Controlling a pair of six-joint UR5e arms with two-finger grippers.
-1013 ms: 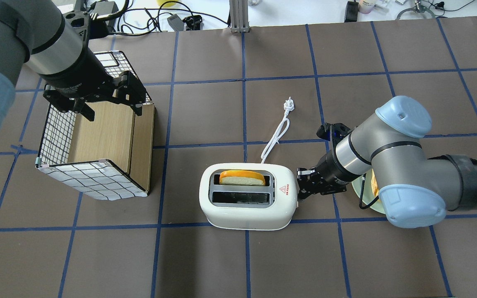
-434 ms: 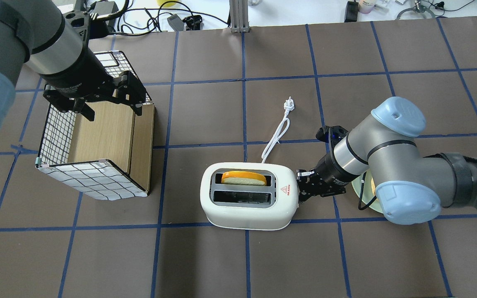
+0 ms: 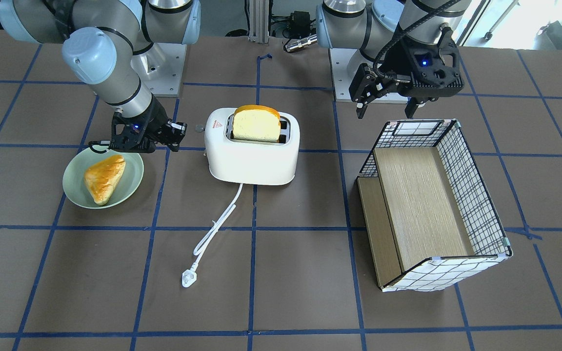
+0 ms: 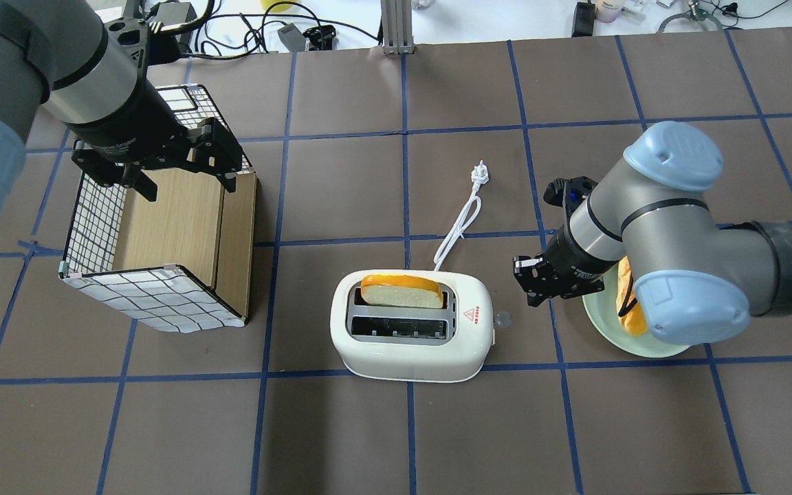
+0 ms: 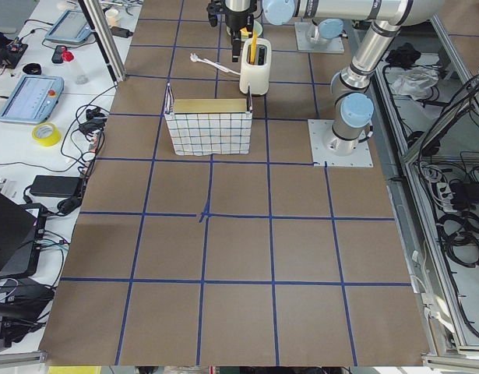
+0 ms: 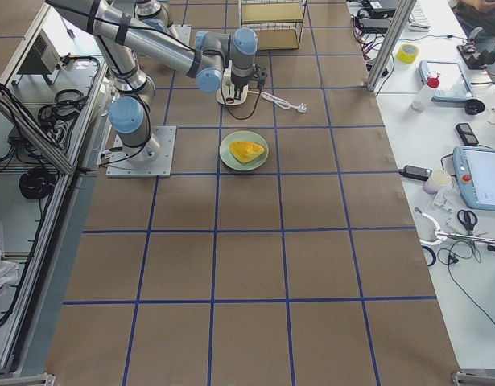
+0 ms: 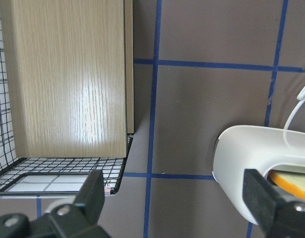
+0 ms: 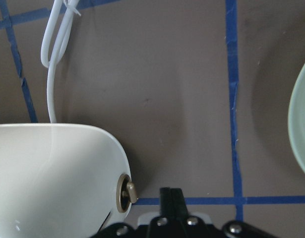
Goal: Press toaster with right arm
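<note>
The white toaster [image 4: 413, 344] stands mid-table, with a bread slice [image 4: 401, 291] sticking up out of its far slot. Its small grey lever [image 4: 503, 319] juts from the end that faces my right arm and also shows in the right wrist view [image 8: 128, 191]. My right gripper [image 4: 524, 283] is shut and empty. It hovers a short way right of the toaster's lever end and does not touch it. From the front it [image 3: 177, 134] sits left of the toaster [image 3: 251, 161]. My left gripper [image 4: 186, 180] is open and empty above the basket.
A wire basket with a wooden insert [image 4: 162, 227] stands at the left. A green plate [image 4: 599, 330] with a pastry [image 4: 626, 306] lies under my right arm. The toaster's white cord [image 4: 461, 223] and plug [image 4: 480, 172] trail away from the toaster.
My right gripper has drawn back from the toaster's lever end, to the right and away, which uncovers the lever. The toaster stayed in place. The left arm has not moved.
</note>
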